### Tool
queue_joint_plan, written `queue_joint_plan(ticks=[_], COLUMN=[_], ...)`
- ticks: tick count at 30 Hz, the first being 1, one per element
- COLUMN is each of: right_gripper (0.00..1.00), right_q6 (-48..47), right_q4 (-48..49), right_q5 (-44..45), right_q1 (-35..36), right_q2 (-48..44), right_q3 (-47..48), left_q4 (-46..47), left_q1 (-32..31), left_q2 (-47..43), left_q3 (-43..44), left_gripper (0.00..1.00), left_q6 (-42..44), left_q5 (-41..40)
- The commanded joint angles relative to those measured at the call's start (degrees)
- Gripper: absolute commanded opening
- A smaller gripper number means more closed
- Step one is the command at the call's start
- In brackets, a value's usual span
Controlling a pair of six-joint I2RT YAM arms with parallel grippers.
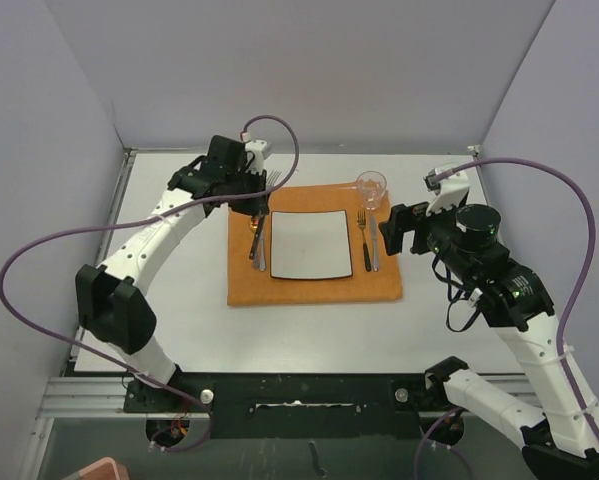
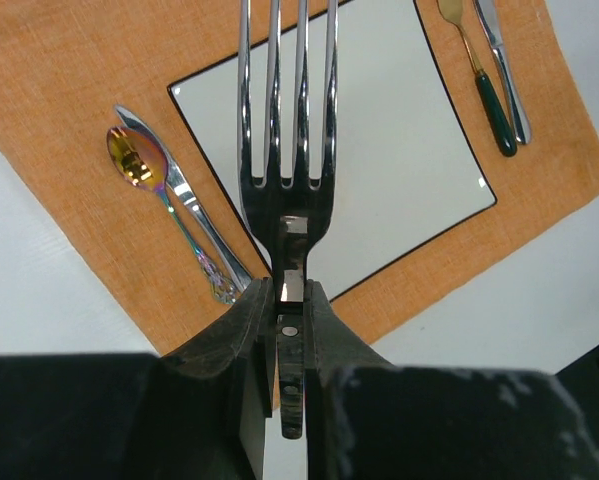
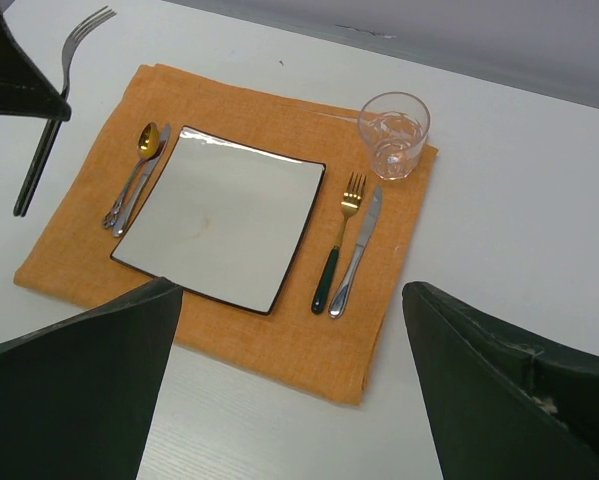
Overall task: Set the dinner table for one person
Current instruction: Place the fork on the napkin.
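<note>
Around my left pincer (image 2: 291, 290):
- Mat (image 1: 314, 290), orange cloth, flat on the table below and ahead of the pincer.
- Plate (image 2: 329, 150), square and white with a dark rim, in the middle of the mat, past my fingertips.
- Spoon (image 2: 139, 160), iridescent, lies off to one side of the fingers. An ornate knife (image 2: 194, 215) lies touching it, between the spoon and the plate.

Around my right pincer (image 3: 291, 290):
- Green fork (image 3: 337, 250) and plain knife (image 3: 359, 245) lie side by side on the mat, just ahead of the fingers and beside the plate.
- Glass (image 3: 393, 133), clear and upright, stands farther ahead, on the mat's corner beyond the plain knife's tip.
- Nothing lies between these fingers and the cutlery.

Pincers:
- Left: fingers pressed together on the handle of a steel fork (image 2: 287, 150), pinching it just behind the tines. The tines point crosswise to the fingers, toward the back of the table.
- Right: fingers spread wide, holding nothing and touching nothing, hanging above the mat's near edge.

Surface and room:
- Table (image 1: 309, 340), matte white with metal edging, under both pincers and carrying the whole setting.
- Plain pale walls (image 1: 309, 70) on three sides.
- Purple cables (image 1: 39, 250) loop off both arms.
</note>
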Motion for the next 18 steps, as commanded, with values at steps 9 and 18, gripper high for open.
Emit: queue_joint_plan(ticks=[9,18], right_gripper=[0.98,0.98], right_q6=[-2.16,-3.39], right_q4=[-2.79,-3.81], right_q5=[1.71,2.23], right_q1=[0.59,0.64], right_q2=[-0.14,0.57], right_q3=[4.43,4.44], left_q4=[-4.82,-11.5], left_q1=[-2.12,-2.58], left_q2=[16.38,28.55], left_q3=[22.0,34.42], left_gripper=[0.0,0.0], left_q6=[3.47,6.7], left_q5=[-4.32,-8.43])
